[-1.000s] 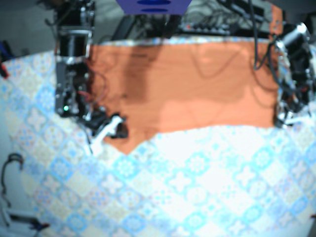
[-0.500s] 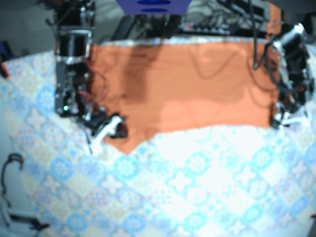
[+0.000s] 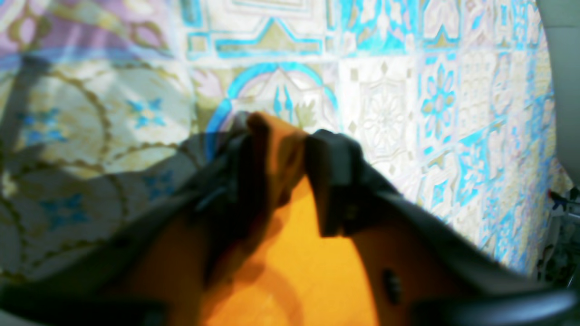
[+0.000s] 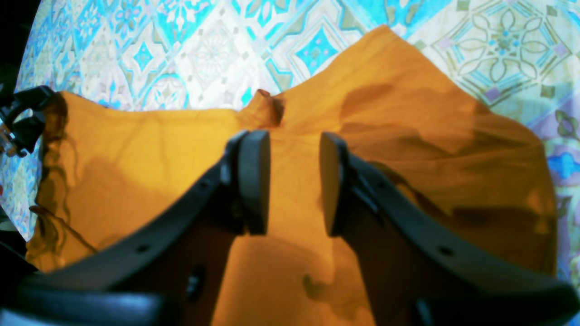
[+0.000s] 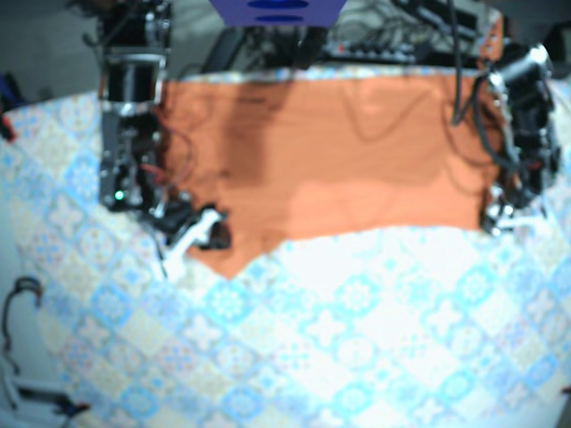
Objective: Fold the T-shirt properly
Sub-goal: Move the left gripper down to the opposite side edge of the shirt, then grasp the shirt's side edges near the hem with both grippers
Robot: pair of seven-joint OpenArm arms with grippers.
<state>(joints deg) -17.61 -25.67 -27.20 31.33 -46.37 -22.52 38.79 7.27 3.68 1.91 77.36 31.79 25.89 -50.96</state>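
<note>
Orange shirt (image 5: 330,152) lies spread flat on the tiled cloth (image 5: 357,339). Its near corner on the left arm's side has crept inward over the last second, so a fold looks to be starting. The left gripper (image 3: 283,145) is closing on that corner. The right gripper (image 4: 292,181) hovers over the shirt's opposite corner, jaws apart, holding nothing.

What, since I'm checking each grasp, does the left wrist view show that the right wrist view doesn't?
Only the left wrist view shows the left claw closing on a raised corner of the T-shirt. Only the right wrist view shows the right claw, open over the spread shirt, with most of the garment in sight. Both show orange fabric lying on the patterned tablecloth.
</note>
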